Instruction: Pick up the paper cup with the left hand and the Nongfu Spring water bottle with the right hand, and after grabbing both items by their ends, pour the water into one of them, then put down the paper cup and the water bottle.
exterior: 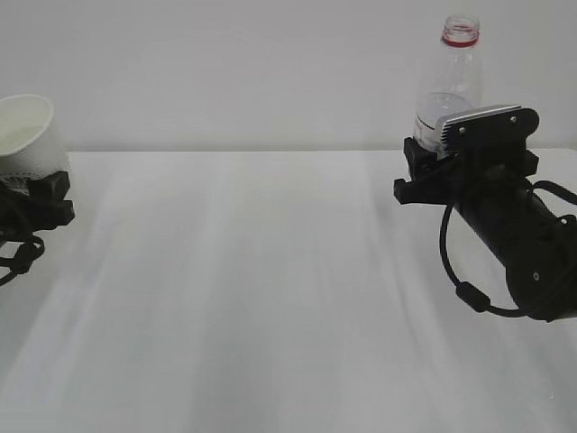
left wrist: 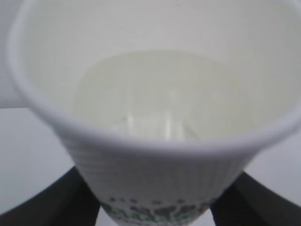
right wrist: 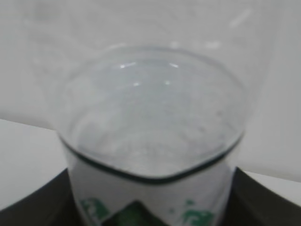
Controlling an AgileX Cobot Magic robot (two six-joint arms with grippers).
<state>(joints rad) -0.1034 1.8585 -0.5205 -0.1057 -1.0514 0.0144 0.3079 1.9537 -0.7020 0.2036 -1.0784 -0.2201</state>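
The white tabletop (exterior: 270, 298) spreads under my 2 arms. At its right edge my right tool (exterior: 424, 171) is clamped partway around the upright, uncapped Nongfu Spring water bottle (exterior: 451, 86). At the left edge my left tool (exterior: 41, 194) grips the paper cup (exterior: 27, 135), water (left wrist: 155, 101) inside.

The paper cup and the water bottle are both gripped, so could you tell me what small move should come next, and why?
Probably bring the paper cup inward toward the water bottle: both are held upright, far apart at opposite table edges, and the bottle's mouth is uncapped.
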